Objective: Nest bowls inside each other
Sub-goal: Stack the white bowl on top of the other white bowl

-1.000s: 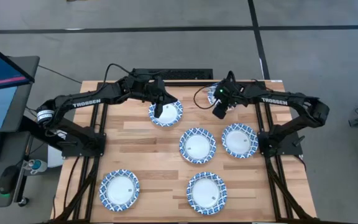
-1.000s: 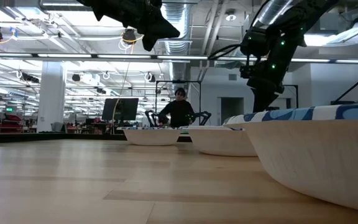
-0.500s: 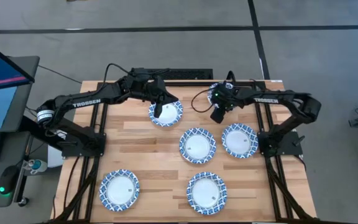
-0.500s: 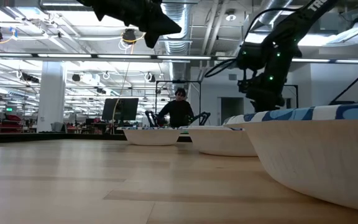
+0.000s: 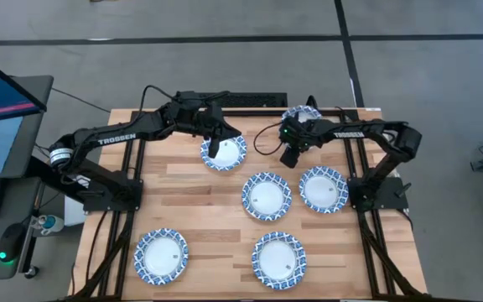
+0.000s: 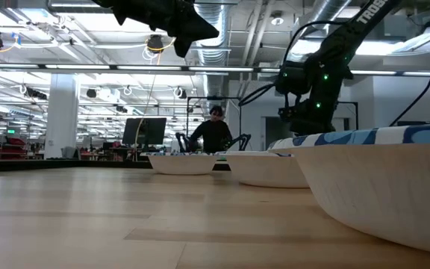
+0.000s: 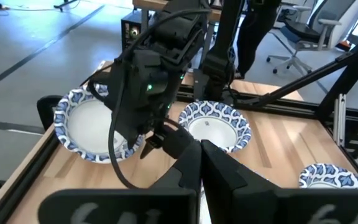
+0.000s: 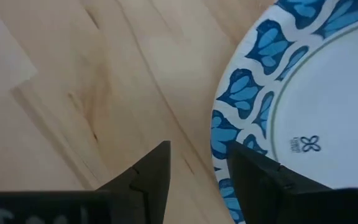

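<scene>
We look straight down on a wooden surface [image 5: 191, 201] with six bowls and two dark arms. Our left hand [image 5: 213, 149] hangs over the back-left bowl [image 5: 224, 153], and its fingers [image 7: 219, 177] are pressed together, clenched on nothing. Our right hand [image 5: 289, 158] hovers above bare wood near the back, between that bowl and the back bowl [image 5: 301, 116] at the far edge. Its fingers [image 8: 156, 171] stand a little apart, released and empty, with a blue-patterned rim just beside one fingertip. The middle bowl [image 5: 267, 196] and the right bowl [image 5: 323, 189] sit near each other at the centre. The front-left bowl [image 5: 161, 255] and front bowl [image 5: 278, 260] lie well apart along the near side. All six bowls sit separately; none is nested. From table height, a person [image 6: 215, 133] shows in the room behind.
</scene>
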Tool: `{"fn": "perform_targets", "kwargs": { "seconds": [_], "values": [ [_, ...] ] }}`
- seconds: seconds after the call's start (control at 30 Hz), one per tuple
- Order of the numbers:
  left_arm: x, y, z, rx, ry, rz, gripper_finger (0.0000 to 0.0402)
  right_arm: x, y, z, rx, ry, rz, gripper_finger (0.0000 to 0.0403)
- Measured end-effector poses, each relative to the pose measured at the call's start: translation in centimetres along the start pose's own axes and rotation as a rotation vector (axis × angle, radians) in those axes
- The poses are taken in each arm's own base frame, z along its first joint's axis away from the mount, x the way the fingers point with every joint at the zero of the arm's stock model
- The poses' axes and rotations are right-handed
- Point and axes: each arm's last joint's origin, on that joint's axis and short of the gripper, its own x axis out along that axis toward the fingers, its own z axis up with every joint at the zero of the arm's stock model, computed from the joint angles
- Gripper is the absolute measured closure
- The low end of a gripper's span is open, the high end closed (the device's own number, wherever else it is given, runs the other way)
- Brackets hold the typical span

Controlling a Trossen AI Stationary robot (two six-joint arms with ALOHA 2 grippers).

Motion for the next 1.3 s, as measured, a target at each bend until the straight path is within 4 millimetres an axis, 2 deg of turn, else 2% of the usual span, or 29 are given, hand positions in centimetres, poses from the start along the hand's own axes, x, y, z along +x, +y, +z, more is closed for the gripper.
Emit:
{"fn": "perform_targets", "kwargs": {
  "seconds": [0.13,0.27,0.5,1.03,1.3],
  "values": [
    [0.0,0.0,0.1,0.003,-0.013,0.000,0.0401,-0.1,0.0,0.0,-0.003,0.000,-0.009,0.0234],
    [0.0,0.0,0.1,0.003,-0.013,0.000,0.0401,-1.0,-0.1,0.0,-0.025,-0.028,-0.022,0.0241],
    [0.0,0.0,0.1,0.003,-0.014,0.000,0.0401,-2.2,-0.3,0.1,-0.021,-0.070,-0.049,0.0236],
    [0.0,0.0,0.4,-0.008,-0.041,0.000,0.0401,-2.0,-2.4,-0.1,0.048,-0.059,-0.100,0.0223],
    [0.0,0.0,0.7,-0.007,-0.066,0.000,0.0401,-2.0,-2.0,0.0,0.044,-0.062,-0.090,0.0224]
  ]
}}
